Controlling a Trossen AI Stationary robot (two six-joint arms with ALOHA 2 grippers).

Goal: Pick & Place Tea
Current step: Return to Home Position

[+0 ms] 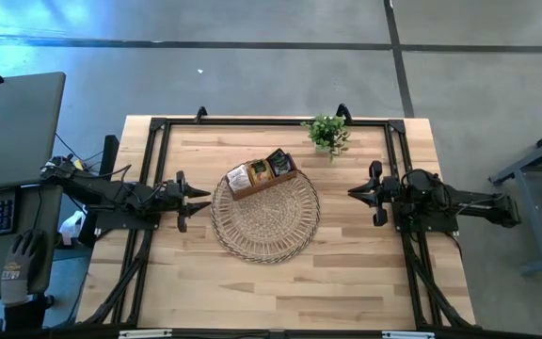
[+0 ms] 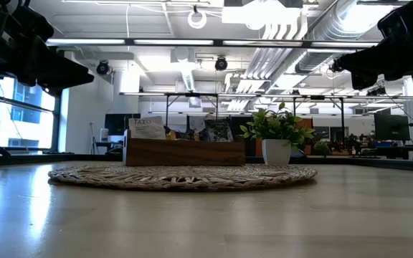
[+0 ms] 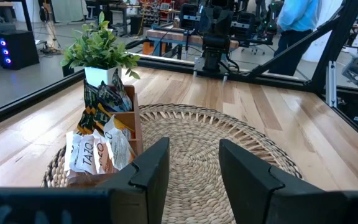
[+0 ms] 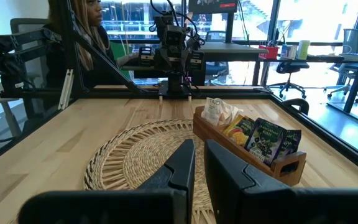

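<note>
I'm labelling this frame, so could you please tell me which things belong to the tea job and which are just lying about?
Job:
- tea packets in the wooden tray
- left gripper, open
- right gripper, open

Lying about:
- woven mat
- potted plant

The light wooden plank table (image 1: 346, 273) bears a round woven straw mat (image 1: 265, 218) at its middle, lying between the left gripper (image 1: 194, 198) and the right gripper (image 1: 363, 193), nearer the left one. A small green potted plant in a white pot (image 1: 327, 134) stands directly on the wood beyond the mat, closer to the right gripper than the left.
</note>
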